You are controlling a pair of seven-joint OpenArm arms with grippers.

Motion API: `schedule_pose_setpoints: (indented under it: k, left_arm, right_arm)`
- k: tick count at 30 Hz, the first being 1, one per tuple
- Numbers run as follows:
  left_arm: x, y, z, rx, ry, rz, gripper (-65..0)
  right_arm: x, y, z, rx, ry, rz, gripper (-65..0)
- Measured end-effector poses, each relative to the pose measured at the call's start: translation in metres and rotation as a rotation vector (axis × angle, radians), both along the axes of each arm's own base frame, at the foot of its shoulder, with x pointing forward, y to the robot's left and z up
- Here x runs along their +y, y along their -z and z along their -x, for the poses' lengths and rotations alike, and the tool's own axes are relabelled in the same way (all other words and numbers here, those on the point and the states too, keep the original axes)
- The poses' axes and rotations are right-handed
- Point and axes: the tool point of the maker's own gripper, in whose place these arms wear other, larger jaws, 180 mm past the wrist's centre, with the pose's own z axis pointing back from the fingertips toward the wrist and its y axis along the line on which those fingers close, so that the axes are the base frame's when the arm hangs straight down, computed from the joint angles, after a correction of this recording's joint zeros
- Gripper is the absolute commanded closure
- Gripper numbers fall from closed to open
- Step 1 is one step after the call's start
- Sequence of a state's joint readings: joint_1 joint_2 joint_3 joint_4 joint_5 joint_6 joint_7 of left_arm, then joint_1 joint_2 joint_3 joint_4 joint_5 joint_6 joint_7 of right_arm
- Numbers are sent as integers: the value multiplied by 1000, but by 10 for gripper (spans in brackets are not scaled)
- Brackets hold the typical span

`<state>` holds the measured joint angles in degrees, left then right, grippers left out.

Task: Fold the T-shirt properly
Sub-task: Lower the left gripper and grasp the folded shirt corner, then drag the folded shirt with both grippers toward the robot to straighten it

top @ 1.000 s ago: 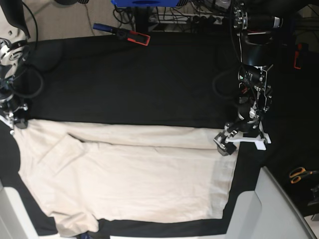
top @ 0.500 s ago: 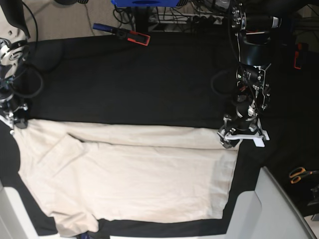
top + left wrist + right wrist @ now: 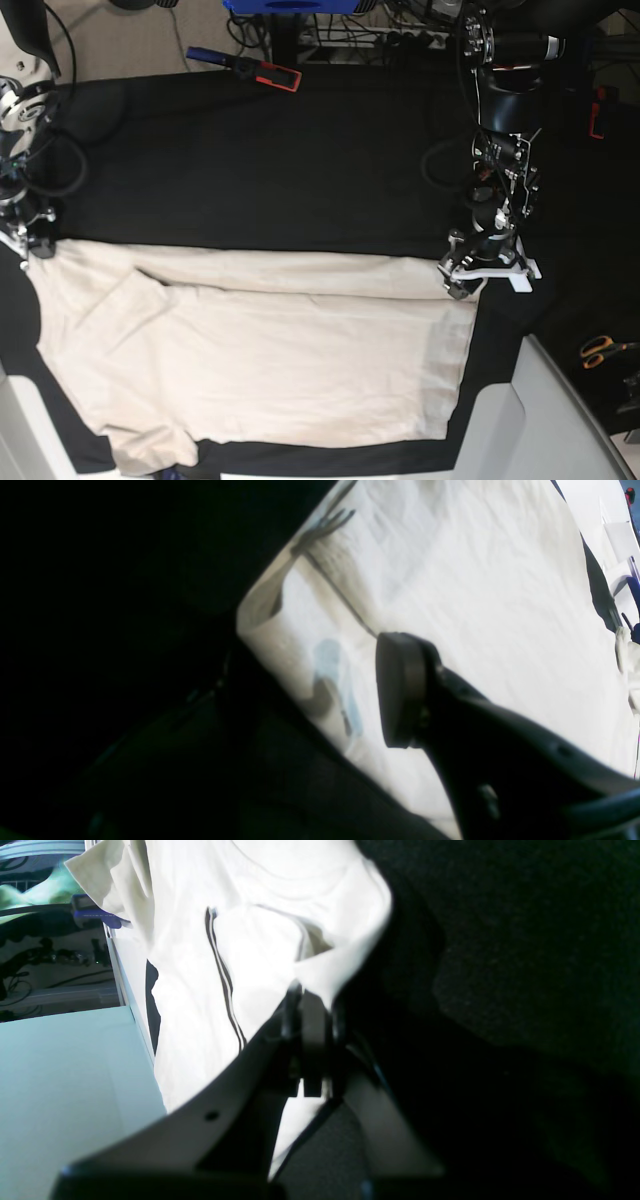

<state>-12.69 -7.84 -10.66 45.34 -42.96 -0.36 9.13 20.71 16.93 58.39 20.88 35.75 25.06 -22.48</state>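
Base view: the T-shirt [image 3: 260, 350] is seen spread flat over the near half of the black table cloth [image 3: 270, 160], its long edges running across the picture, with a sleeve lying folded onto the body toward the view's left. At the far corner on the view's right, the left gripper [image 3: 470, 277] is lowered to the cloth's edge. In the left wrist view one dark finger pad [image 3: 400, 690] is shown just above the pale fabric, the other finger being lost in shadow, so whether the corner is pinched cannot be told; the jaws appear partly closed. At the far corner on the view's left, the right gripper [image 3: 28, 243] is set down on the shirt's edge. In the right wrist view its jaws are seen pressed together with a fold of the T-shirt [image 3: 260, 940] clamped between them, the cloth bunched up around the tips. An orange-handled pair of scissors [image 3: 600, 350] is seen lying at the right edge of the base view, well apart from the shirt.
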Motion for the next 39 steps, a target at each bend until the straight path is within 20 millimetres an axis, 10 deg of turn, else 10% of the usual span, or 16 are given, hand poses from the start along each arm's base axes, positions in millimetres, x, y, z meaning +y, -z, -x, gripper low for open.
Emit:
schedule_pose_setpoints:
  k: [28,39]
  left_arm:
    - [4,0,-6,-14,-23,-10,-332]
    - [13,11,3,5,-59,-26,-10]
  right_arm:
    - [0,1,1,1,0,0,-2]
    - [-1,2,4,1,-1,3,-2]
